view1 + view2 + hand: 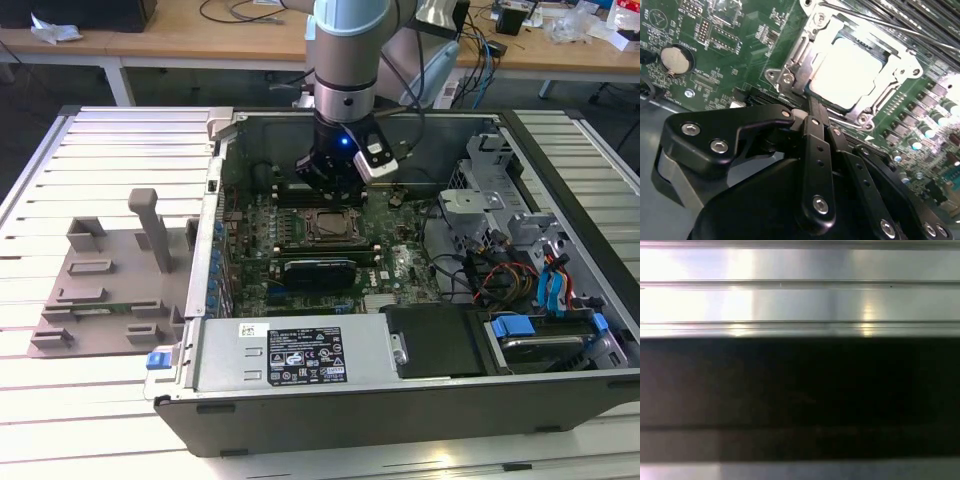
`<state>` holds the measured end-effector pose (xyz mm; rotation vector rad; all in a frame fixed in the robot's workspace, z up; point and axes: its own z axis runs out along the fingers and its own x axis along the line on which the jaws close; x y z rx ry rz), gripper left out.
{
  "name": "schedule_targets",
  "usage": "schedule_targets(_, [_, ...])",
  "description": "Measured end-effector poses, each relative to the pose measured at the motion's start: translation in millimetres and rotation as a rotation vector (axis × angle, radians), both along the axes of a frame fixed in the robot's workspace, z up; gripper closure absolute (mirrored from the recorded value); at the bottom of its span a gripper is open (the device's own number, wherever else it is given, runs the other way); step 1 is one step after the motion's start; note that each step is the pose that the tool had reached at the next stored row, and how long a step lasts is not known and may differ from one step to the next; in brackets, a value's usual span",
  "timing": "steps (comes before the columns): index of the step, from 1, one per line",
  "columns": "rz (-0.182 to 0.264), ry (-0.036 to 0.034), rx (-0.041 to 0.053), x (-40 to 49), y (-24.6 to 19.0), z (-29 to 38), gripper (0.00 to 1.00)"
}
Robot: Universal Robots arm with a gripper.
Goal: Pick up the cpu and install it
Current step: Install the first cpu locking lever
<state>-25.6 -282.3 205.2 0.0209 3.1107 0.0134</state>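
Robot arm: the big grey arm reaches down into the open black computer case (400, 400), right over the green board (400, 262)

Pincer: the black metal gripper (812, 112) hangs just above the far edge of the socket; its two fingers (816, 150) look pressed together, with nothing between them

Chip: the small flat square cpu with the shiny silver-white top (847, 70) lies inside the dark socket with the metal frame (790, 75), in the middle of the board

Which way it points: the chip lies flat, shiny side up; it is square, so no side is longer, and its edges run along the frame

Task so far: I think the chip is already in its place

Doing it well: I think the chip must sit level in its seat, corners lined up, with no hard push, because the tiny pins under it could bend
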Motion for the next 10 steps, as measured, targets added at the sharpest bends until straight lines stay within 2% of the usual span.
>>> schedule_targets(3, [0.0, 0.0005, -0.0012, 4.0, -0.1, -2.3, 0.89])
schedule_targets(10, [0.0, -0.0001, -0.0016, 4.8, -0.8, -3.0, 0.89])
